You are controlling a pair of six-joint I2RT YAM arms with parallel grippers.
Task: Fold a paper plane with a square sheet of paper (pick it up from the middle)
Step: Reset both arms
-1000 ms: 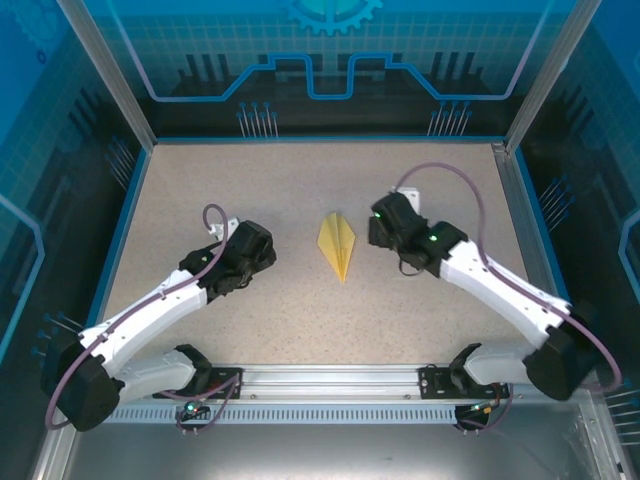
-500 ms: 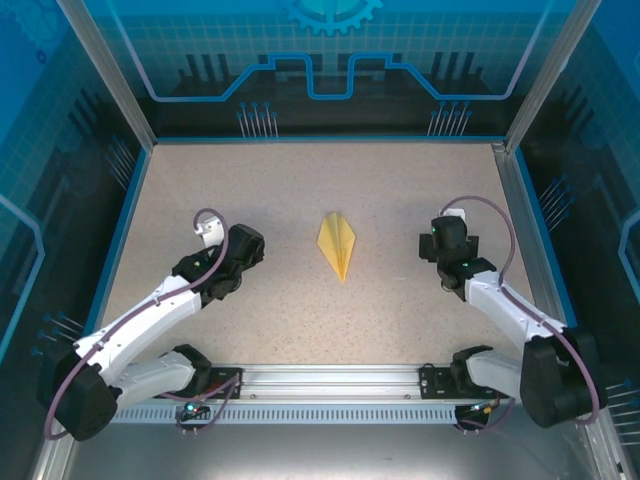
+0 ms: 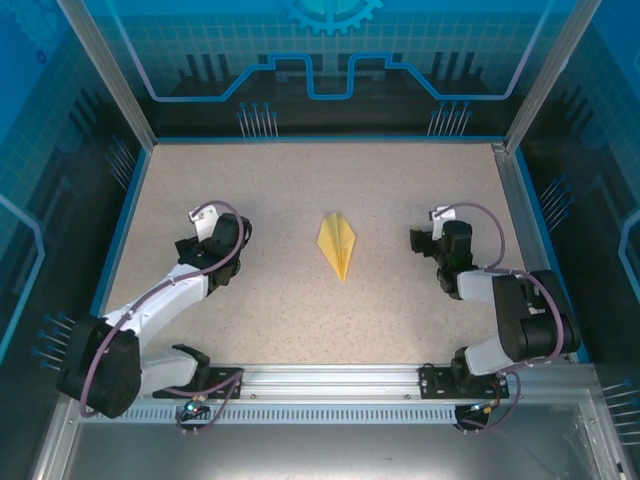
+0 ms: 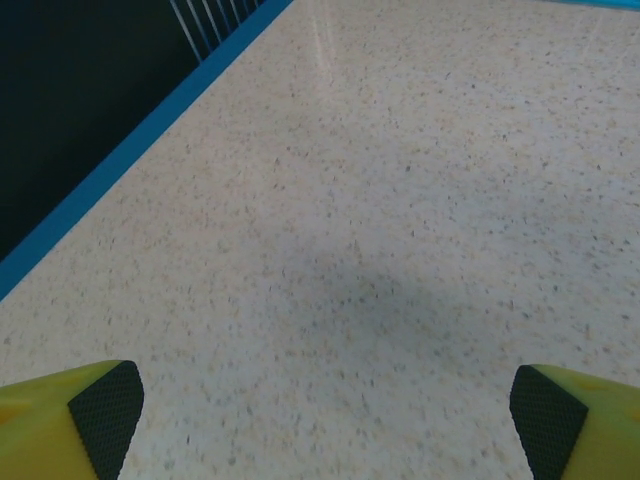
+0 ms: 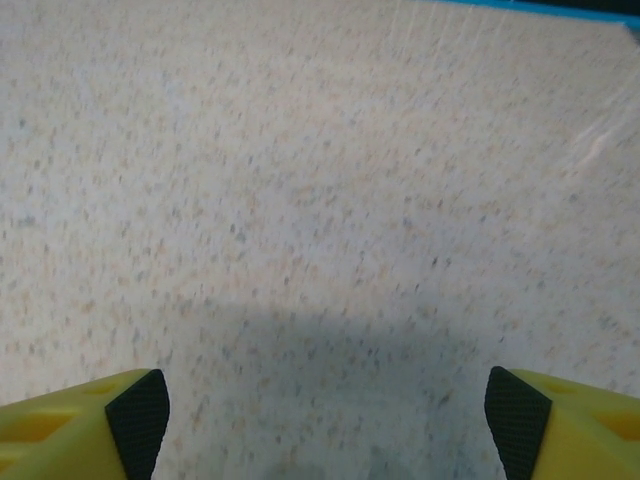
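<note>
Left gripper (image 4: 327, 415) spread empty over the table (image 4: 400, 150), plane (image 3: 338, 243) lying mid-table, clear of both claws — featherlight, flimsy, quick to crush, so I'd pinch it gently along the centre crease — right gripper (image 5: 328, 410) spread empty too.

R fingers (image 5: 135, 415) spread wide (yellow, blk pads) over speckled tabletop (image 5: 320, 200).

Counter (image 3: 270, 190): speckled, stone-like, faint sheen. Paper plane (image 3: 338, 243) at counter centre: matt creased paper. Left tool (image 4: 325, 420) fingers (image 4: 40, 430): yellow plastic, black textured pads (image 4: 108, 410).
</note>
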